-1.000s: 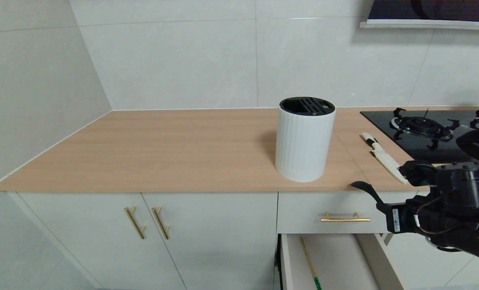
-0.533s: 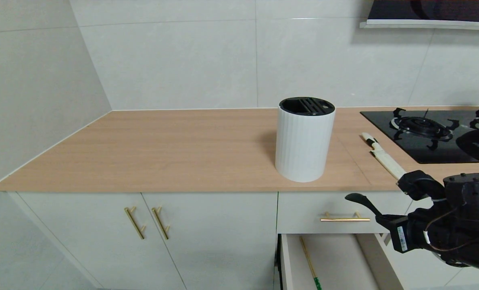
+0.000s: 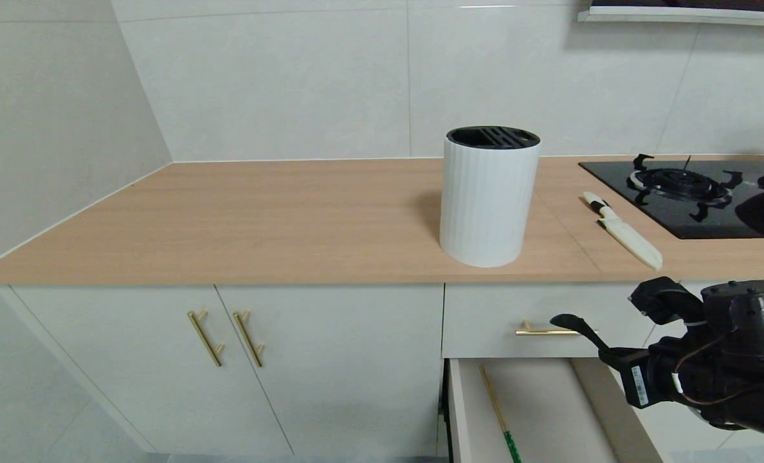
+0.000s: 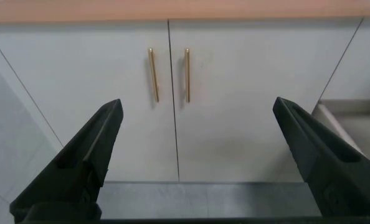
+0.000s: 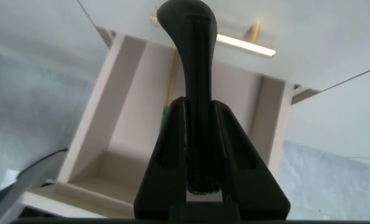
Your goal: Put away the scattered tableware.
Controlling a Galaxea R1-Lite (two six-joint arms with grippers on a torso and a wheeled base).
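Cream knife (image 3: 623,231) lies flat, three o'clock of the white holder (image 3: 488,199); black utensil (image 3: 568,319) clamped in right end effector (image 5: 197,112).

No legible text, number or sign anywhere.

Table (image 3: 260,225): you see a wood-grain top along the tiled wall, above white cabinets.
Holder (image 3: 489,199): white ribbed cylinder with a black slotted top, upright, right of centre.
Knife (image 3: 623,230): flat between holder and hob, blade toward the front edge.
Hob (image 3: 697,199): black, at the table's right end.
Drawer (image 3: 549,411): open beneath the table, with a chopstick (image 3: 499,415) inside.
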